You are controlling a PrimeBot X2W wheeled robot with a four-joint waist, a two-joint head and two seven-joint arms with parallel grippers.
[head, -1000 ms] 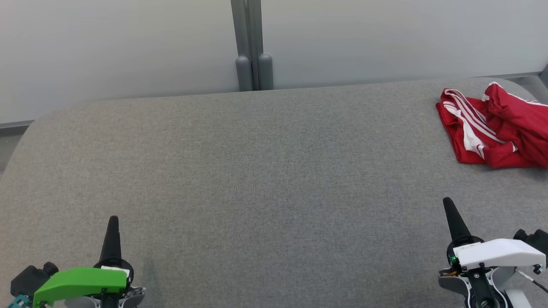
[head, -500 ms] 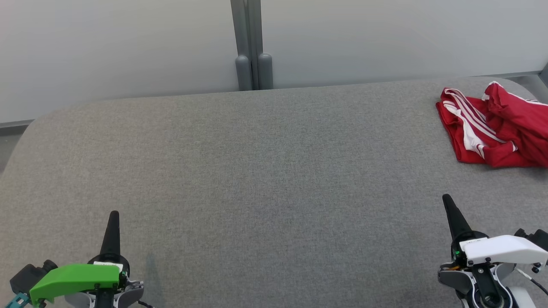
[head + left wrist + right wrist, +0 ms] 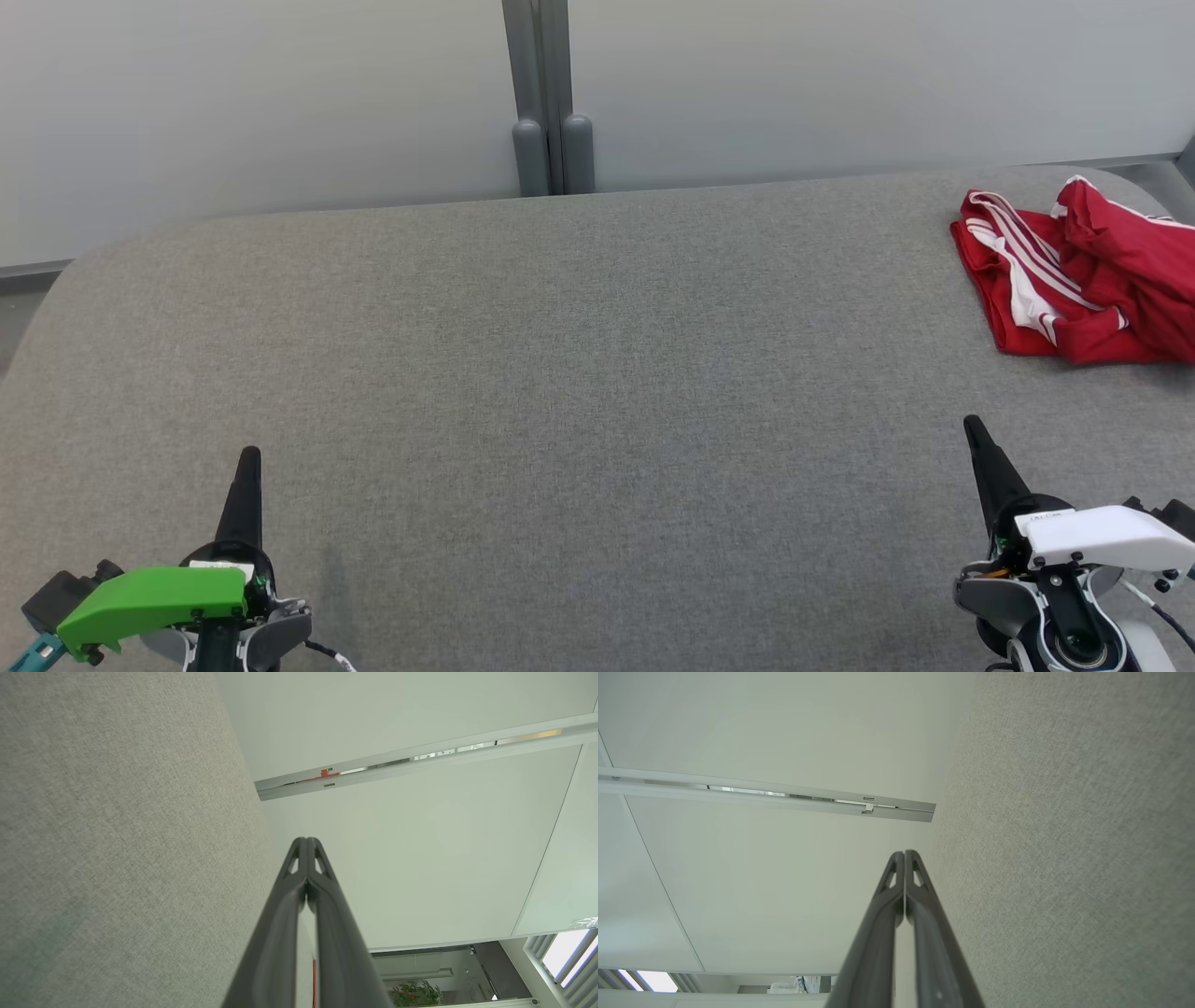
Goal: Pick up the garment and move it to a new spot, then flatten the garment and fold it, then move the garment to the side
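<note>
Now left claw [image 3: 248,455], right claw [image 3: 973,425] both closed, edged forward, garment [image 3: 1074,280] (red) seemingly unmoved.

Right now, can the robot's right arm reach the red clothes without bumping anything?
Probably yes. The red garment lies ahead of the shut right gripper, with bare grey surface between them and nothing blocking the way.

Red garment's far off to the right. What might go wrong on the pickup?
The right gripper and the left gripper are both shut; reaching in like that would only shove the red garment. It lies crumpled near the far right corner of the grey surface, partly outside the head view; a push may slide it off.
</note>
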